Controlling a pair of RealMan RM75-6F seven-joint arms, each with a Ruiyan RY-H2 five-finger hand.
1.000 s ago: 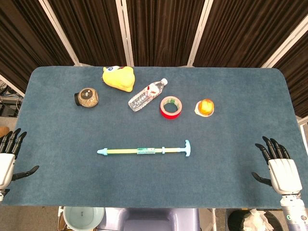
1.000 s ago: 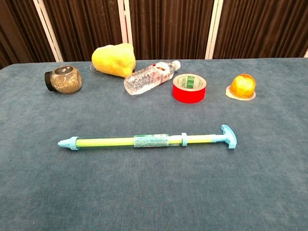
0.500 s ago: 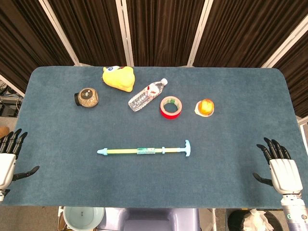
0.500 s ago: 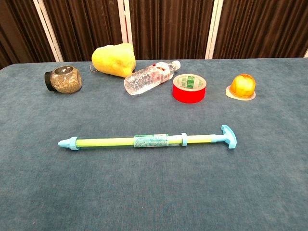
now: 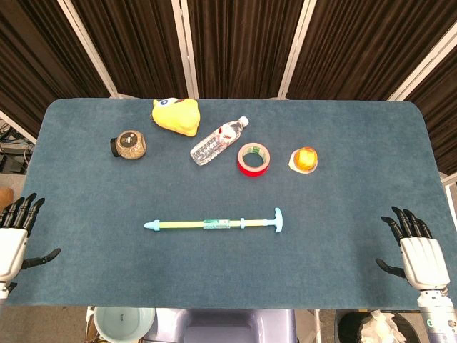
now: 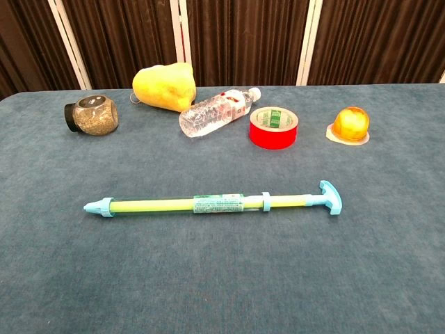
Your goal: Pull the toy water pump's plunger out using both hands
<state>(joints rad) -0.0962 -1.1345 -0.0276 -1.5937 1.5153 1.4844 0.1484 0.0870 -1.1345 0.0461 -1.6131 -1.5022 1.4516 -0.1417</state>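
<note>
— Blue felt table [image 5: 93, 179] all the way across, and nothing on it has budged from a second ago. Only the hands have shifted: both have slid a touch lower toward the near edge.

— So no start on the pump?

— Not that I can see. The left hand [image 5: 13, 243] sits at the near left corner, fingers spread and pointing away, thumb out to the side, nothing in it. The right hand [image 5: 419, 256] mirrors it at the near right corner, fingers apart, empty too. I'd say they're parked, if anything backing off a hair.

— And the toy water pump [image 6: 208, 204]?

— Lying flat, lengthwise across the near middle of the table, nozzle tip toward the robot's left, plunger handle [image 6: 329, 197] toward its right, well apart from either hand. The plunger looks pushed in.

— Room to work?

— Plenty. Open cloth on both sides of the pump and in front of it. The clutter's all in a back row: yellow plush toy [image 5: 176, 116], water bottle [image 5: 218, 141], red tape roll [image 5: 254, 158], round jar [image 5: 129, 145], orange jelly cup [image 5: 305, 158]. The tape sits nearest the handle, but still clear of it.
</note>
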